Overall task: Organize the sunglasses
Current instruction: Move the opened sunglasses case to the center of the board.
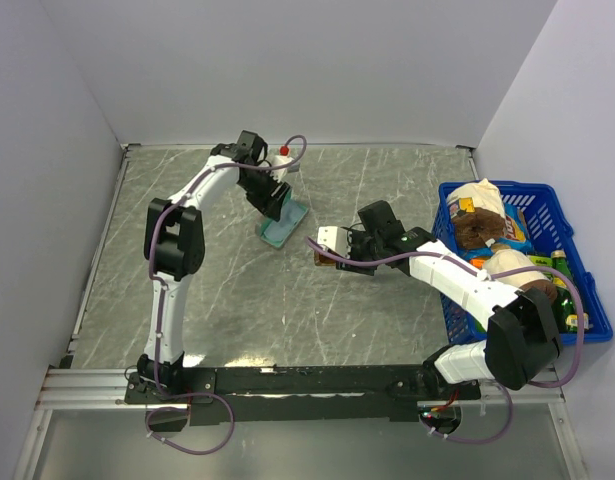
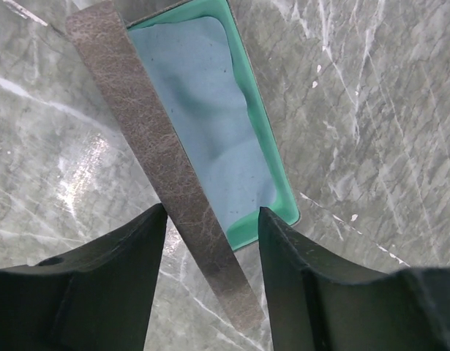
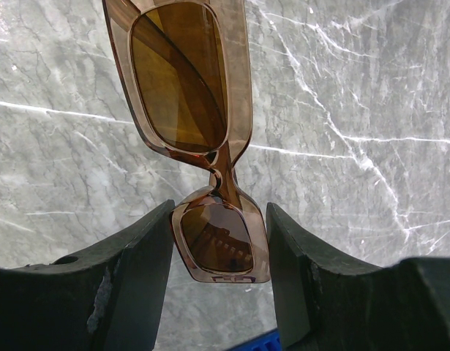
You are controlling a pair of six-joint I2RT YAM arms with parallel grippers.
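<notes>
Amber sunglasses (image 3: pixel 181 80) riding in the right gripper (image 3: pixel 219 219)

Its fingers (image 3: pixel 122 278) are clamping one lens, holding the pair over the table (image 1: pixel 237 300). Farther back, the left gripper (image 2: pixel 212 212) is straddling the case's (image 2: pixel 257 139) raised lid (image 2: pixel 148 124), fingers (image 2: pixel 100 278) apart; a blue cloth (image 2: pixel 210 110) is lying inside.

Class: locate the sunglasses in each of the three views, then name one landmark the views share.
Top external: sunglasses near the centre, held in the right claw.
Left wrist: not in it.
Right wrist: sunglasses fill the upper centre, with the lower lens between the claw's tips.
Shared landmark: the grey marbled table.
</notes>
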